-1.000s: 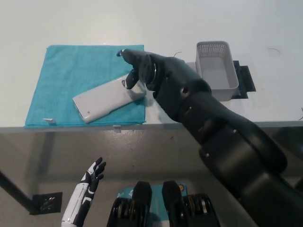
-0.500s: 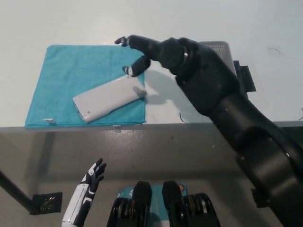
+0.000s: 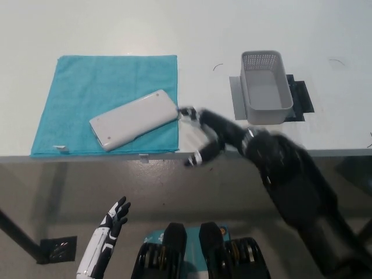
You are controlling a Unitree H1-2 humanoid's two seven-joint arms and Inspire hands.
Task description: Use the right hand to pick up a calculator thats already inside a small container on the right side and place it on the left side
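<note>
A white calculator (image 3: 133, 120) lies face down and slanted on the teal cloth (image 3: 87, 87) at the left of the table. My black right hand (image 3: 204, 135) is open just right of the cloth's near right corner, low over the table's front edge, holding nothing. Its fingers (image 3: 187, 112) reach close to the calculator's right end; contact cannot be made out. The small grey container (image 3: 265, 87) stands empty at the right. My white left hand (image 3: 113, 217) rests open below the table edge at the lower left.
A dark mat (image 3: 300, 96) lies under the container. The table's front edge (image 3: 87, 156) runs across the middle of the picture, with floor below it. A dark patch (image 3: 56, 250) shows on the floor at the lower left.
My right hand has moved from above the calculator down and back towards me to the table's front edge. The container, hidden behind the arm before, shows fully. The calculator stays put.
</note>
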